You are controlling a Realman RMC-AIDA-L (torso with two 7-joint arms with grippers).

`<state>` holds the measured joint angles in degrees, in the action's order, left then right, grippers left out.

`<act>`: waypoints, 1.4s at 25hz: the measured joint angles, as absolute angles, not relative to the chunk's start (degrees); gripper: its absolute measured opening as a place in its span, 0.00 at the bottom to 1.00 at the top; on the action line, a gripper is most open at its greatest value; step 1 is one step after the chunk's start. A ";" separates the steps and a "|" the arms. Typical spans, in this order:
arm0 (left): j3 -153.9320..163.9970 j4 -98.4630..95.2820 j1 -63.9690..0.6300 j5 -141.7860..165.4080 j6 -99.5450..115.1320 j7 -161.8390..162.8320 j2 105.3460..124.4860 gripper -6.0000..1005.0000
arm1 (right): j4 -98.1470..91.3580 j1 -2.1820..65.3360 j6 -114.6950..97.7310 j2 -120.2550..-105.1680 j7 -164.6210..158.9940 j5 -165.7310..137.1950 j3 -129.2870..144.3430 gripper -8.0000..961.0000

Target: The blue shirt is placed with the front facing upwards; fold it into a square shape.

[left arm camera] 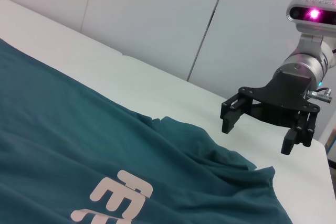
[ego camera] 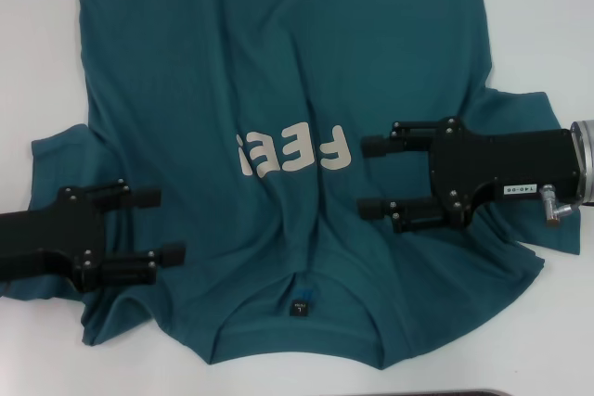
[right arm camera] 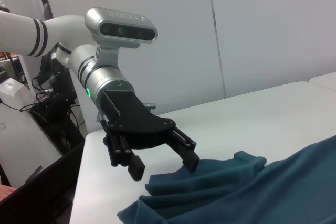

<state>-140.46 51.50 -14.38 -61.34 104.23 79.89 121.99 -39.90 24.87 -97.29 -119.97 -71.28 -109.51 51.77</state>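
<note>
We've got the blue shirt (ego camera: pixel 278 90) spread front-up across the white desk (ego camera: pixel 37 44), collar at the near edge. Left gripper (ego camera: pixel 167 225) hovers by the left sleeve and right gripper (ego camera: pixel 369 176) over the chest beside the lettering, jaws wide open, holding nothing.

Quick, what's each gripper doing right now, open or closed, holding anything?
Left gripper: open, empty, by the left sleeve of the dark teal-blue cotton T-shirt.
Right gripper: open, empty, above the shirt beside the cream lettering.
</note>
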 joint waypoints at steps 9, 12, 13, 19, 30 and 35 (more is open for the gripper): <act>-140.54 51.50 -14.76 -61.35 104.23 79.89 121.99 0.87 | -39.89 24.87 -97.30 -119.97 -71.28 -109.51 51.71 0.83; -140.54 51.50 -14.79 -61.35 104.23 79.89 121.99 0.87 | -39.90 24.87 -97.30 -119.97 -71.28 -109.51 51.74 0.83; -140.54 51.50 -14.81 -61.34 104.23 79.89 122.01 0.87 | -39.90 24.87 -97.30 -119.97 -71.28 -109.51 51.76 0.83; -140.57 51.51 -14.89 -61.44 104.27 80.03 122.04 0.87 | -39.66 24.87 -97.32 -119.92 -71.28 -109.51 51.70 0.83; -148.44 46.15 -21.30 -61.96 105.26 126.08 113.88 0.87 | -40.08 24.90 -99.64 -119.54 -79.26 -105.69 51.01 0.83; -153.05 37.62 -20.02 -61.94 103.18 141.12 109.36 0.87 | -40.17 25.55 -99.17 -119.46 -82.92 -105.92 50.99 0.83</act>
